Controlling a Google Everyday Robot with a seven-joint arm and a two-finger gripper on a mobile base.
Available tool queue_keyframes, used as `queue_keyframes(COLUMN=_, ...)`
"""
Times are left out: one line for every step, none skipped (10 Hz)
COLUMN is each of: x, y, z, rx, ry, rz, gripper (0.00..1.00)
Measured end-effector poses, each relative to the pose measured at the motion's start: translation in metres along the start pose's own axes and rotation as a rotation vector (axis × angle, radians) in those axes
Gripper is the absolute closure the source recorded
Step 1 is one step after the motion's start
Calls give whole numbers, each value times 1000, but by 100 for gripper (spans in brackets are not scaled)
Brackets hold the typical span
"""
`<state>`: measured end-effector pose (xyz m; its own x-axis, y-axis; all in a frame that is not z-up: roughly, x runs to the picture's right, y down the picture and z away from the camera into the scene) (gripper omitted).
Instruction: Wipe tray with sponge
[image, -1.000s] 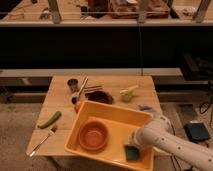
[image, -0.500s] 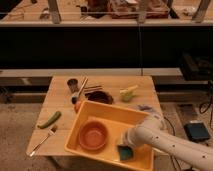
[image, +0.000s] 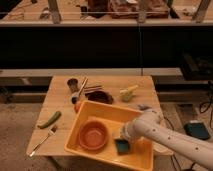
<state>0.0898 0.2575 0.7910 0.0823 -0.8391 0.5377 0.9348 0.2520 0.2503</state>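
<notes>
Down on the wooden worktop (image: 107, 82), the tray (image: 95, 111), a big yellow-orange bin with raised sides and rounded corners, sits tilted across the near right part of the surface, its near corner reaching past the front edge. Inside it, toward the left, rests a round orange-red bowl (image: 93, 135). The sponge (image: 121, 145), a small dark teal block, lies on the tray floor just right of the bowl, near the front wall. The pale robot arm (image: 170, 142) comes in from the lower right and bends down into the tray, and the claw (image: 124, 134) is directly over the sponge, closed and holding it. Outside the tray, a long green vegetable (image: 50, 119) lies near the left edge with a fork (image: 42, 141) just in front of it. Behind the tray stand a small dark cup (image: 73, 83), a dark dish (image: 101, 96) and a pale yellow-green item (image: 128, 92), well apart from the sponge.
</notes>
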Motion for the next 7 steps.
queue_keyframes(x=4, y=3, z=3, rx=-9, ry=-1, rz=1, gripper=100)
queue_keyframes(x=5, y=10, z=3, rx=-17, ry=0, rz=8, gripper=100)
queue_keyframes(x=6, y=15, z=2, rx=-23, ry=3, rz=16, gripper=100)
queue_keyframes(x=6, y=26, z=-1, rx=-33, ry=9, rz=33, gripper=100)
queue_keyframes(x=5, y=33, z=-3, rx=-42, ry=12, rz=53, gripper=100)
queue_keyframes(x=3, y=40, z=-6, rx=-49, ry=14, rz=73, gripper=100)
queue_keyframes(x=0, y=44, z=-8, rx=-54, ry=15, rz=88, gripper=100)
